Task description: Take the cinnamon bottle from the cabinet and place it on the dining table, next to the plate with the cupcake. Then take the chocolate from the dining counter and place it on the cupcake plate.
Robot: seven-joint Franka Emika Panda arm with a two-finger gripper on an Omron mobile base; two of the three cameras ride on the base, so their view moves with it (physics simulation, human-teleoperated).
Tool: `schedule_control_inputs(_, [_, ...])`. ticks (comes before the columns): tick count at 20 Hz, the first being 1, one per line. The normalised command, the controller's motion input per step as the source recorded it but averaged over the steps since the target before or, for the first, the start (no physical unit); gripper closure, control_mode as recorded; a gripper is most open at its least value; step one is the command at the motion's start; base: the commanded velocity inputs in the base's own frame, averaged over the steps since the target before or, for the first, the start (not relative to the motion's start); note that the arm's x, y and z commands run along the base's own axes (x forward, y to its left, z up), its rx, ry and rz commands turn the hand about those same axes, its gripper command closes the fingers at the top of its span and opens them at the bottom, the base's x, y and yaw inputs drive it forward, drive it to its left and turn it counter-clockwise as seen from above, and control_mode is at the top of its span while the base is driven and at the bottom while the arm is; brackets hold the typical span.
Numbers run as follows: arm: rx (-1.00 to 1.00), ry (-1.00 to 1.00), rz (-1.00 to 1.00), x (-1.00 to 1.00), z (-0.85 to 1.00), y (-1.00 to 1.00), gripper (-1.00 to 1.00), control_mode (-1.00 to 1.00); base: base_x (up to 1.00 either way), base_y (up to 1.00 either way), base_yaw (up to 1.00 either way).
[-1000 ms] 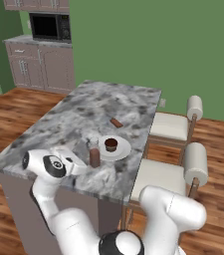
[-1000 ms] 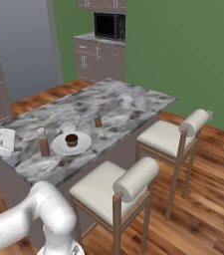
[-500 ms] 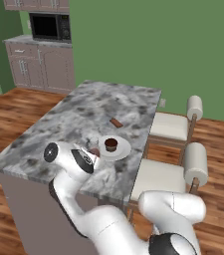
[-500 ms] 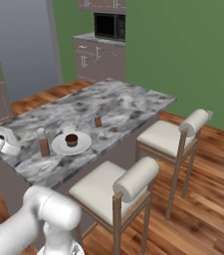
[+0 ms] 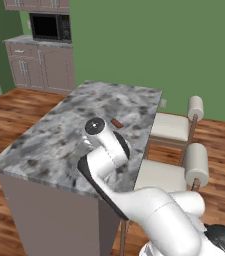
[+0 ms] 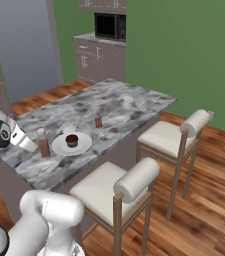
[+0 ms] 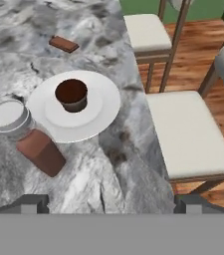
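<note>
Green walls (image 6: 184, 45) close the room over a wood plank floor (image 6: 204, 200). A grey marble bench (image 5: 84, 120) stands in the middle (two white-cushioned stools (image 6: 169, 135) along its right side). At the far left, grey cabinets (image 5: 41, 67) carry a black microwave (image 5: 49, 26).

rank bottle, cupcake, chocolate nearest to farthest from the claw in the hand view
1. Bottle, lower left, closest to the claw tips.
2. Cupcake, on the plate just beyond the bottle.
3. Chocolate, farthest, on the counter past the plate.
</note>
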Motion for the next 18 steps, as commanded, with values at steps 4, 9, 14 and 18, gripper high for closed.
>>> schedule_control_inputs(4, [0.02,0.17,0.04,-0.02,0.45,-0.44,-1.0,-1.0,0.0,0.0,0.0])
schedule_control_inputs(9, [0.0,0.17,0.07,0.02,0.36,-0.55,-1.0,-1.0,0.0,0.0,0.0])
schedule_control_inputs(14, [0.0,0.04,0.17,0.17,0.3,-0.53,-1.0,-1.0,0.0,0.0,0.0])
schedule_control_inputs(18, [0.0,0.0,0.37,0.26,0.18,-0.43,-1.0,-1.0,0.0,0.0,0.0])
